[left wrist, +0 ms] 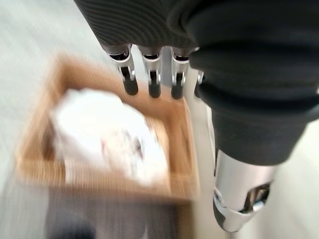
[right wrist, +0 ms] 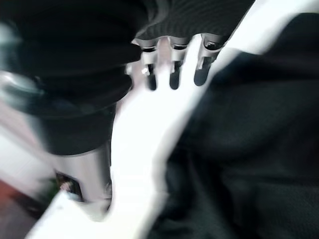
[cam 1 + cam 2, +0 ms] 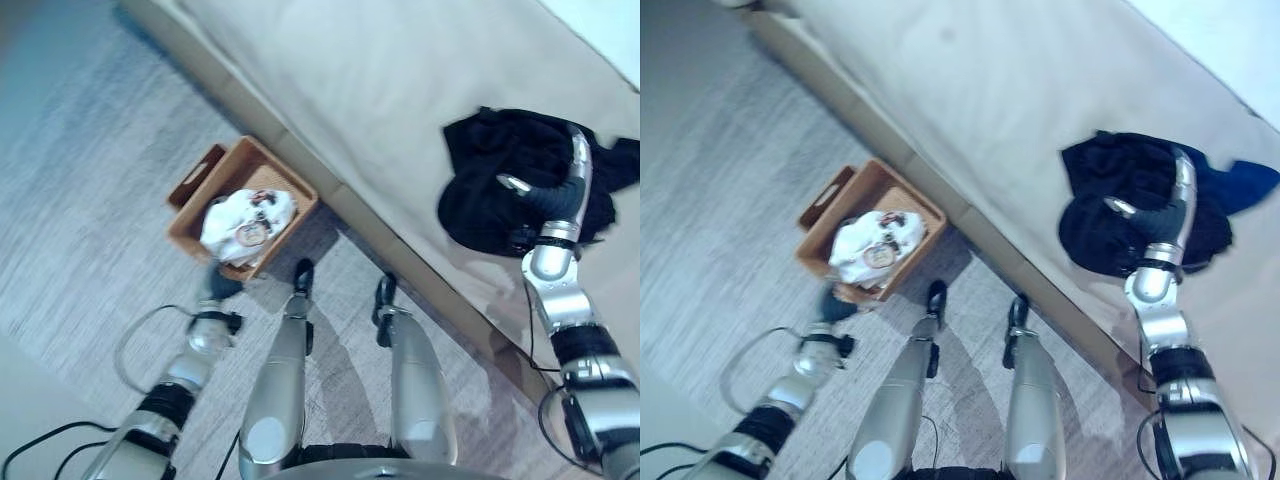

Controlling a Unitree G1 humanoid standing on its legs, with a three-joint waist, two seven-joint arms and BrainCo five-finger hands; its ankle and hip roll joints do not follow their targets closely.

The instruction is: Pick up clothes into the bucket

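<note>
Right hand (image 3: 560,195), fingers straight and holding nothing, above the black garment (image 3: 490,190) heaped on the beige sofa (image 3: 380,90). Left hand (image 1: 149,74), open and empty, just beside the brown basket (image 3: 190,225) containing a white garment (image 3: 245,222).

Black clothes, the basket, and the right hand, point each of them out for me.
black clothes (image 3: 480,200): left eye view, middle of the pile.
basket (image 3: 185,228): left eye view, left wall.
right hand (image 3: 555,195): left eye view, dark back cover.

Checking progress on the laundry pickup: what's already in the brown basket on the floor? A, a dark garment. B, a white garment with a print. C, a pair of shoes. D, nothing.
B: a white printed garment lies in the brown basket, while the dark clothes are on the bed by the right hand.
</note>
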